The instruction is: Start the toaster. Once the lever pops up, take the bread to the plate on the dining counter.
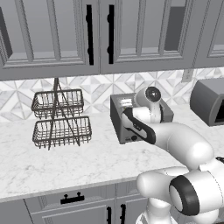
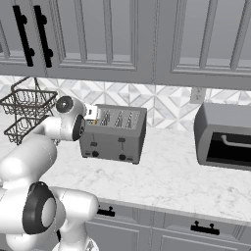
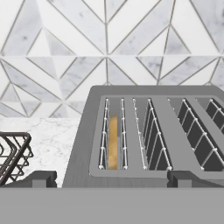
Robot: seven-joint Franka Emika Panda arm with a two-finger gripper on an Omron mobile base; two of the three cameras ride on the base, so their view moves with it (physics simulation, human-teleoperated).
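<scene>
The toaster [image 2: 113,135] stands on the marble counter [image 2: 181,181] against the tiled wall, between a two-tier wire basket [image 1: 61,118] and a darker appliance [image 2: 224,135]. The bread [image 3: 113,142] sits upright and sunk in the toaster's leftmost slot in the hand view (only its golden edge shows). The pincer [image 3: 111,178] hangs just above the toaster's near edge, jaws spread wide apart and gripping nothing.
</scene>
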